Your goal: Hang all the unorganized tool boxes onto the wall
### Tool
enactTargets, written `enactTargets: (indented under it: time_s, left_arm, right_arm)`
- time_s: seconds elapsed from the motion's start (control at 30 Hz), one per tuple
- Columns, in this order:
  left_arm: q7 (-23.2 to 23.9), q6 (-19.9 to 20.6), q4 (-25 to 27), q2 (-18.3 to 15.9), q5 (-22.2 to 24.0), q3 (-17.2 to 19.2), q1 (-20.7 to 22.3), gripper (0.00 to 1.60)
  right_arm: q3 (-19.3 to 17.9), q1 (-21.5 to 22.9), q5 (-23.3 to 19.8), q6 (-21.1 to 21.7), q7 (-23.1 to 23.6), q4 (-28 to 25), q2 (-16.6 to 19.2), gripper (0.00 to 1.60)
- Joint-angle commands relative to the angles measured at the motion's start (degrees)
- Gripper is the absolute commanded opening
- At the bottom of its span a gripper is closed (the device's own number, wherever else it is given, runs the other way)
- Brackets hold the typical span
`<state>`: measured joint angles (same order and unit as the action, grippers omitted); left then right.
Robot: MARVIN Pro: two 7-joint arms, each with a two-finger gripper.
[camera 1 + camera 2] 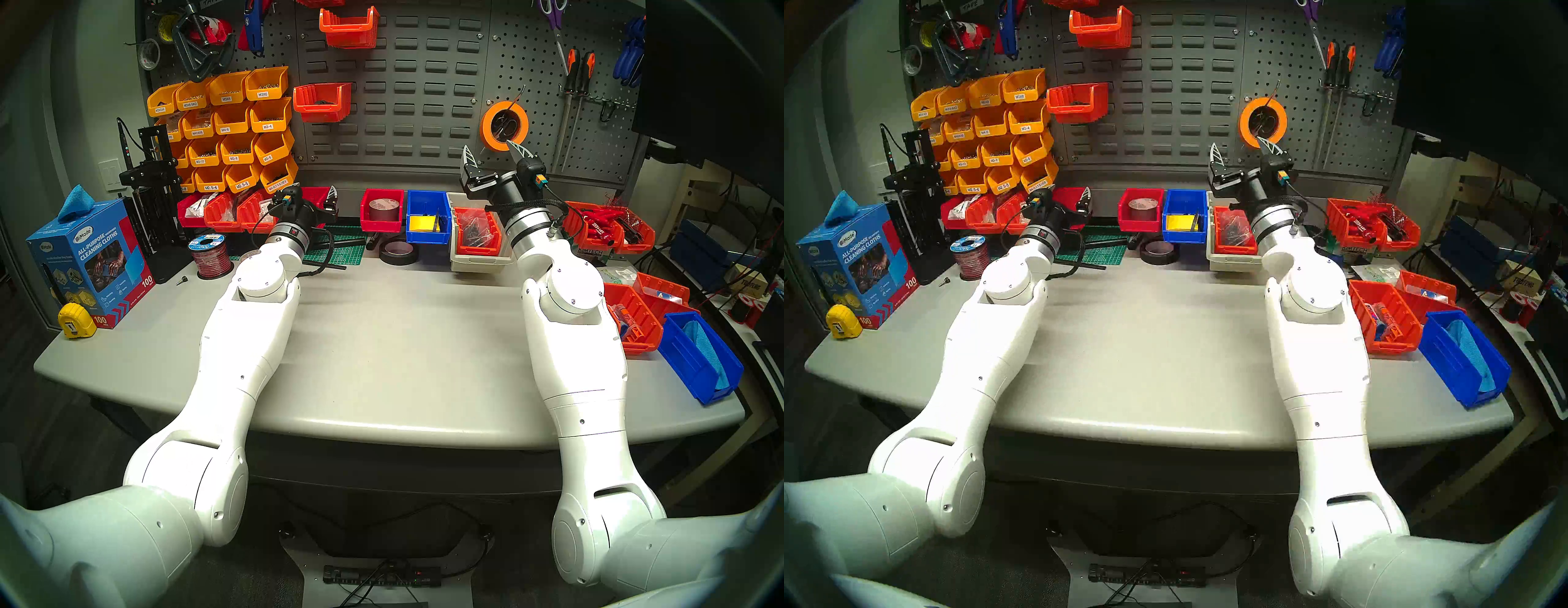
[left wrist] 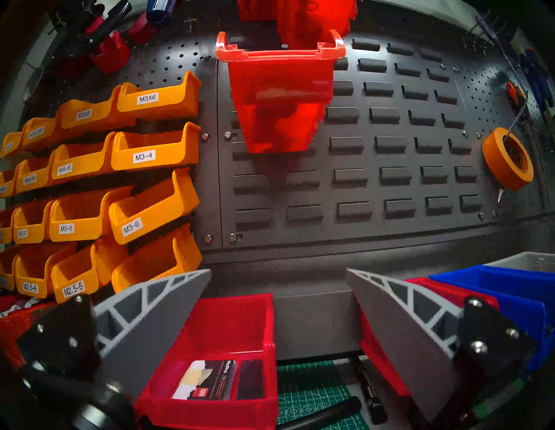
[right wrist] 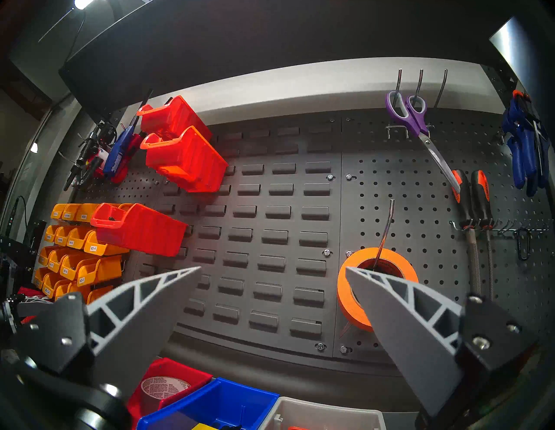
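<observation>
A: Tool boxes, small orange-red ribbed plastic bins, are hanging at the upper centre of the dark grey louvred metal wall (image 1: 424, 97): one orange-red bin (image 1: 323, 102) mid-panel, another (image 1: 348, 26) above it. A bright red open plastic bin (image 2: 216, 354) is sitting on the grey benchtop (image 1: 382, 339) just below the panel.

B: What are the arms doing?

A: The left gripper (image 2: 277, 300) is hovering just over that red bin, fingers spread apart, empty. The right gripper (image 3: 273, 288) is pointing at the panel, right of centre, fingers also wide and empty.

B: Which step?

A: Probably reaching for the next box. The next move likely calls for closing on the bin's rim, then lifting it to a free slot.
</observation>
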<state>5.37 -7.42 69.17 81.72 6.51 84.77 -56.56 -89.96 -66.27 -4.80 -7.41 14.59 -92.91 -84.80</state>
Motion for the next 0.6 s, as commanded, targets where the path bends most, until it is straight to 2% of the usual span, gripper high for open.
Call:
enactTargets:
  time_s: [0.0, 0.57]
  left_arm:
    - [0.4, -1.3, 6.3, -2.0, 0.1, 1.3, -2.1, 1.60]
    - [2.2, -0.1, 19.3, -4.8, 1.6, 4.4, -8.1, 1.60]
  right_arm:
    - [-0.1, 0.6, 0.0, -0.2, 0.0, -0.6, 0.0, 1.60]
    - [-0.1, 0.6, 0.0, -0.2, 0.0, -0.6, 0.0, 1.60]
